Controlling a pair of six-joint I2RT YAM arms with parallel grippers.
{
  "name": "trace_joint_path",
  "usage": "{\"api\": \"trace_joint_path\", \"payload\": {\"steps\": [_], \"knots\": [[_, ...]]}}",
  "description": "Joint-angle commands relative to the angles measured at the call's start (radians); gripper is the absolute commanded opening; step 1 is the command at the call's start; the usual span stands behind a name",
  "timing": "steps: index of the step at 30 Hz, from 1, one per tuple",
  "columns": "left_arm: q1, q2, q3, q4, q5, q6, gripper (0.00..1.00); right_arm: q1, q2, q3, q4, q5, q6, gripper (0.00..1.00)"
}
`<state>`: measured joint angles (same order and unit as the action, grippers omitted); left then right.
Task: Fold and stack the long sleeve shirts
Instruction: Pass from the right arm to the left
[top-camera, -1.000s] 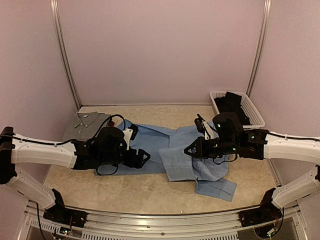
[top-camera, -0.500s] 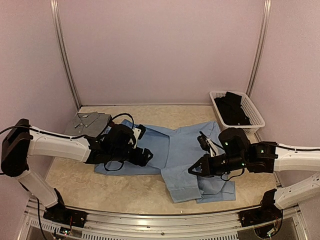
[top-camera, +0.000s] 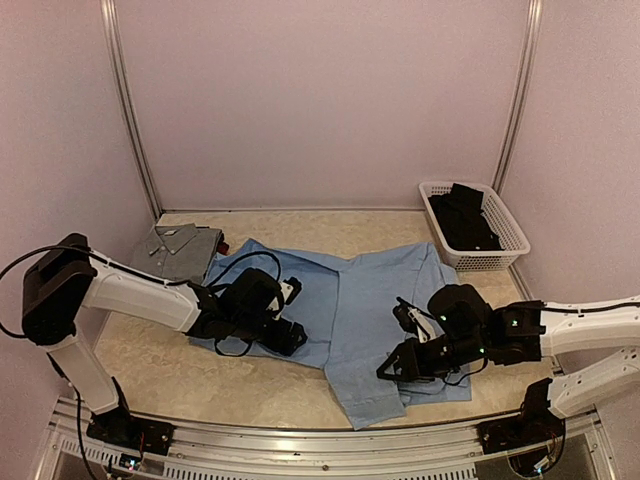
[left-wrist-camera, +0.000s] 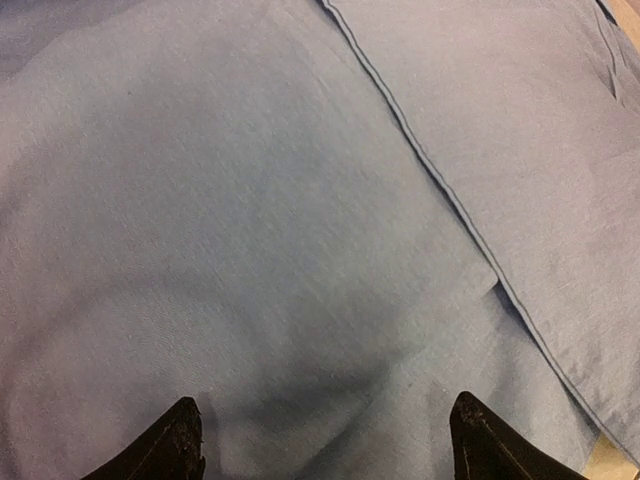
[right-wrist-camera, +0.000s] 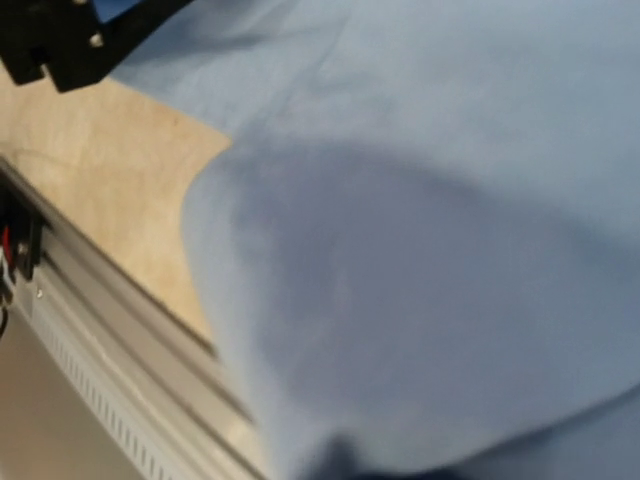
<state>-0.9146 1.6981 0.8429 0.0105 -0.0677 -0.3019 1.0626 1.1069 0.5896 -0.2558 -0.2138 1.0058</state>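
Change: both arms have drawn toward the near hem of the large light blue collared cloth shirt (top-camera: 350, 290) since half a second ago, and its near right part now lies flatter.
Grey shirt: a folded grey collared button-up shirt (top-camera: 178, 252) lies flat on top of a stack of folded clothes, just beside the blue shirt's far left edge.
Left hand: the left hand (left-wrist-camera: 325, 445) sits low over the blue shirt's left half with its fingers spread wide and nothing between them. A stitched hem runs diagonally across the cloth ahead of it.
Blue shirt: it is spread over the middle of the counter, with one arm on each half.
Right hand: the right hand (top-camera: 396, 366) is at the blue shirt's near right part. Its wrist view is blurred and filled with blue cloth, so its grip cannot be told.
Basket: a white plastic mesh basket (top-camera: 510, 240) stands beyond the blue shirt's far right corner, right up against it, holding dark clothing (top-camera: 462, 215).
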Motion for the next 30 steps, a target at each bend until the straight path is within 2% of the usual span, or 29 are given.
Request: {"api": "trace_joint_path", "payload": {"steps": [1, 10, 12, 18, 30], "knots": [[-0.031, -0.054, -0.05, -0.04, 0.008, -0.043, 0.8, 0.065, 0.022, -0.027, 0.025, -0.009, 0.053, 0.32], [-0.085, -0.113, -0.085, -0.061, -0.036, -0.092, 0.8, 0.154, 0.012, -0.061, -0.004, 0.038, 0.109, 0.36], [-0.087, -0.115, -0.084, -0.06, -0.039, -0.093, 0.8, 0.16, 0.021, -0.058, 0.006, 0.039, 0.105, 0.3], [-0.087, -0.116, -0.087, -0.064, -0.047, -0.099, 0.8, 0.183, 0.039, -0.029, -0.007, 0.036, 0.092, 0.0], [-0.088, -0.138, -0.104, -0.052, -0.06, -0.103, 0.8, 0.188, -0.062, 0.064, 0.012, 0.085, 0.017, 0.0]]}}
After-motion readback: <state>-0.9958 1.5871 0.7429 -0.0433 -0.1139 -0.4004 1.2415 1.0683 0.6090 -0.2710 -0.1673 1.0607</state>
